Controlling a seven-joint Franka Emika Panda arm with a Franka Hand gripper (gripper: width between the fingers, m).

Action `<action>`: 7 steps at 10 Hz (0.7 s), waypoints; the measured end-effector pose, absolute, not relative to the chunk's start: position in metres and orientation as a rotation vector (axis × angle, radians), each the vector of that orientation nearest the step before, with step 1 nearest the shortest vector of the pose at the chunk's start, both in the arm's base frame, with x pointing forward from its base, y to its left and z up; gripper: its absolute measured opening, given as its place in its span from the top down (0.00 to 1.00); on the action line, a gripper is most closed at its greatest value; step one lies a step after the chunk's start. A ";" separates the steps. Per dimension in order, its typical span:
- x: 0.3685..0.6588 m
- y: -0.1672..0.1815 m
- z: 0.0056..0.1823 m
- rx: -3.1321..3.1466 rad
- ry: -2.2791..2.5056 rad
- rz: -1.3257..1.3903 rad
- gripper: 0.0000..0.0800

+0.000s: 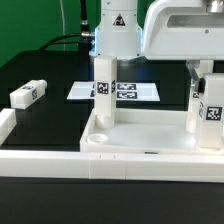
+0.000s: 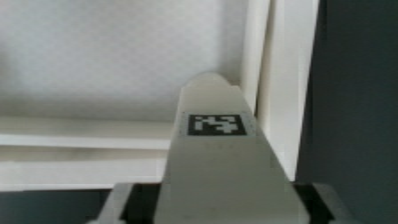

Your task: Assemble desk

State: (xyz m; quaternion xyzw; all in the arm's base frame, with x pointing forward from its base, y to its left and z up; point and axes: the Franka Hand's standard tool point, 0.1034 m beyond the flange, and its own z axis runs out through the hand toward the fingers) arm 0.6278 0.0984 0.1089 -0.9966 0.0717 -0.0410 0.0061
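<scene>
The white rimmed tabletop (image 1: 140, 135) lies upside-down-tray-like at the front of the exterior view. One tagged leg (image 1: 103, 88) stands upright in its corner on the exterior view's left. My gripper (image 1: 203, 70) comes down from above at the exterior view's right and is shut on a second tagged leg (image 1: 211, 108), which stands upright at the tabletop's corner there. In the wrist view that leg (image 2: 219, 140) runs between my fingers (image 2: 135, 205) toward the tabletop's floor (image 2: 107, 70) beside its rim (image 2: 267, 60). A third leg (image 1: 28, 94) lies loose on the black table at the left.
The marker board (image 1: 135, 91) lies flat behind the tabletop. A long low white border wall (image 1: 40, 160) runs along the front and up the left side. The arm's white base (image 1: 115, 30) stands at the back.
</scene>
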 end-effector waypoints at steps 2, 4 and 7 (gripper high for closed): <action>0.628 0.096 0.109 -3.036 0.569 -0.117 0.64; 0.628 0.097 0.108 -2.930 0.899 -0.116 0.64; 0.628 0.095 0.107 -2.769 1.251 -0.096 0.64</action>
